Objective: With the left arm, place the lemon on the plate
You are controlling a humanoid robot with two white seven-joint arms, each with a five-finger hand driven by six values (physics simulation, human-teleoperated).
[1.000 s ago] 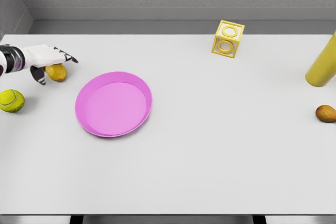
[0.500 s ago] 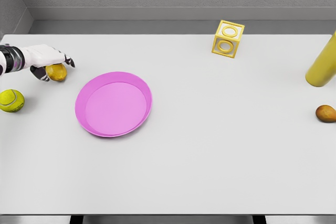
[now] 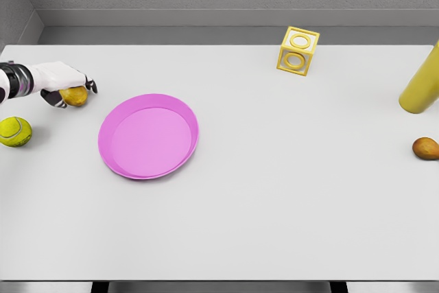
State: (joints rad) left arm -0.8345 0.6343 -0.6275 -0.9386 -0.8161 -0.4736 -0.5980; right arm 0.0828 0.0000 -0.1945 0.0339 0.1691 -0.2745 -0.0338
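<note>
at the left edge of the frame, the left robot hand (image 3: 65,81) is curled over the lemon (image 3: 74,96), grasping it on the white tabletop (image 3: 274,190). the pink plate (image 3: 148,136) lies near, to the right, apart from the lemon.

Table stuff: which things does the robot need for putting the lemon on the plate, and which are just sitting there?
Needed:
lemon, under the curled fingers of the left hand
pink plate, empty, right of the lemon

Just lying about:
tennis ball
yellow block with rings
yellow cylinder at the right edge
small orange-brown fruit
</note>
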